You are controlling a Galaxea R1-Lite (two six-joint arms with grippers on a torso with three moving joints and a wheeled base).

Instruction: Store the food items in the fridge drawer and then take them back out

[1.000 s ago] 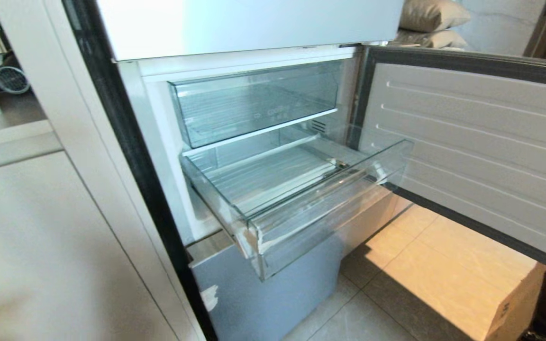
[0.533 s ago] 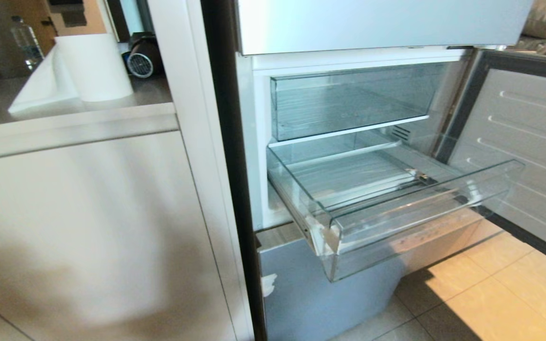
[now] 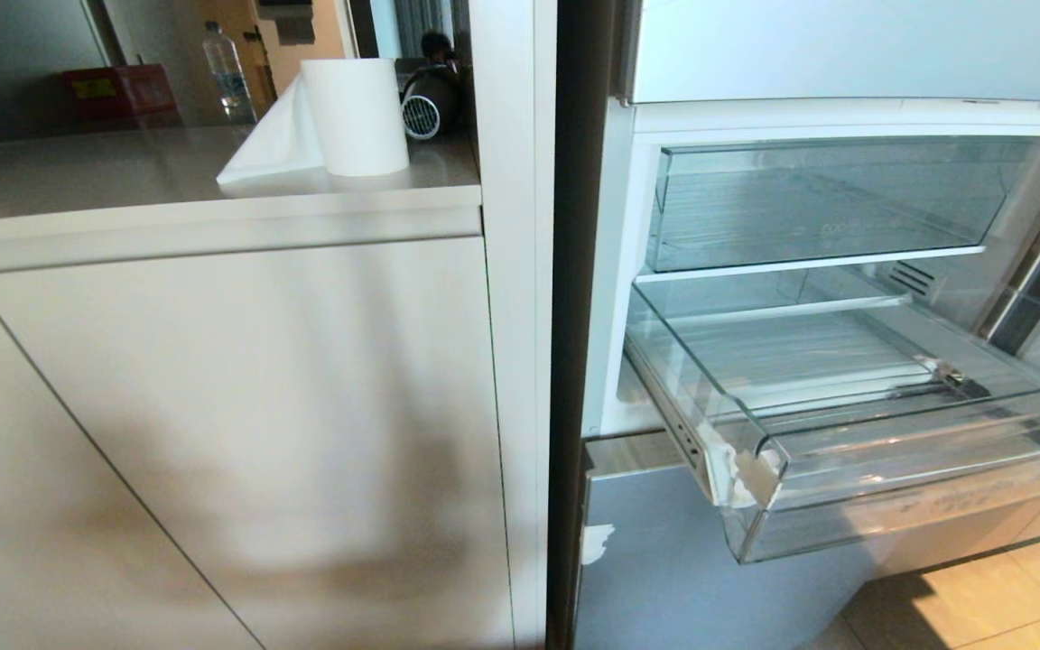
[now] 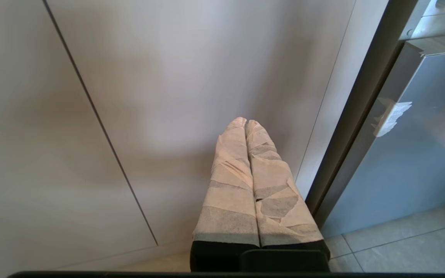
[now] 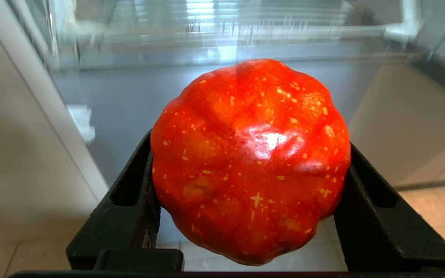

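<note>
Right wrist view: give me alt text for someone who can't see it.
The right gripper is shut on a glossy red-orange tomato speckled with yellow, a black finger on either side. Behind and above it is the clear fridge drawer, with tiled floor below.

View swings left across the kitchen

The whole head view has shifted: the pulled-out clear plastic fridge drawer with taped corner [image 3: 845, 433] now sits at the right edge, most of the open fridge door and all of the cardboard box have left the frame, and the grey desk [image 3: 123, 171] with its white paper roll [image 3: 353, 116] has come into view.
</note>
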